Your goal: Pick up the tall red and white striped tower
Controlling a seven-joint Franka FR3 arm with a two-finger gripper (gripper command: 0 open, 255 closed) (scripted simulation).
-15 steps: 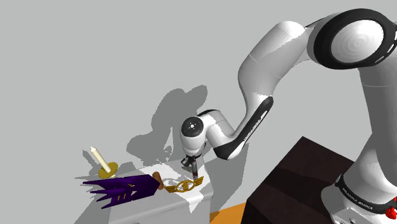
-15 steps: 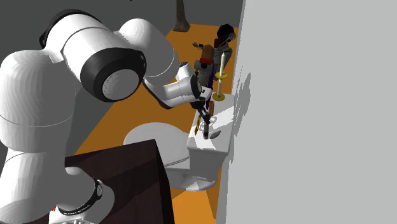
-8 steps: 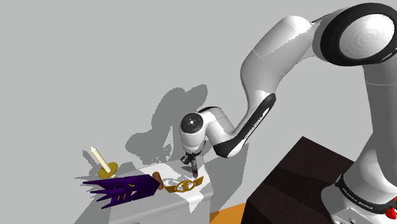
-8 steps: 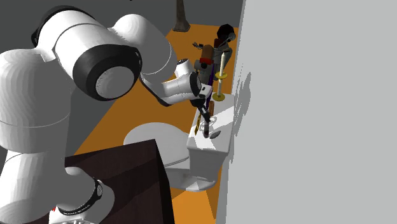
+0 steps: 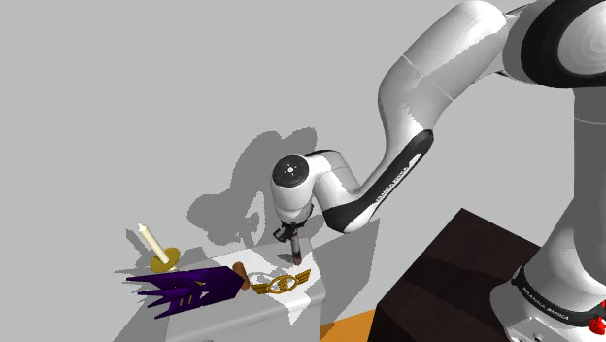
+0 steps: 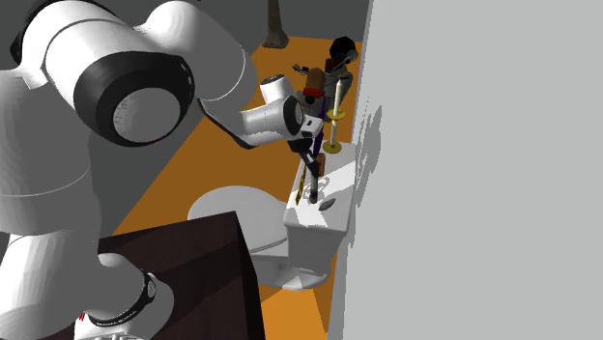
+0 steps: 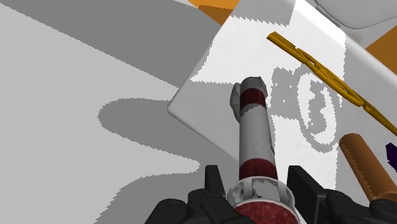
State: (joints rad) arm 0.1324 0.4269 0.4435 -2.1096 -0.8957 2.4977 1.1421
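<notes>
Raised a little since a second ago, the arm's wrist stands higher while the black gripper [image 7: 257, 183] keeps its pinch on the red and white striped tower [image 7: 256, 137]. The tower's broad end sits squeezed between the two jaws, its shaft running straight out past the fingertips. The far tip seems to hang just clear of the white tank lid [image 7: 254, 51], near a gold ornament [image 7: 318, 65].

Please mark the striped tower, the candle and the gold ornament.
red and white striped tower [image 7: 256, 137]: wrist view, white shaft.
cream candle in gold holder [image 5: 150, 243]: shoulder view, candle stem.
flat gold ornament [image 5: 282, 283]: shoulder view, middle.
</notes>
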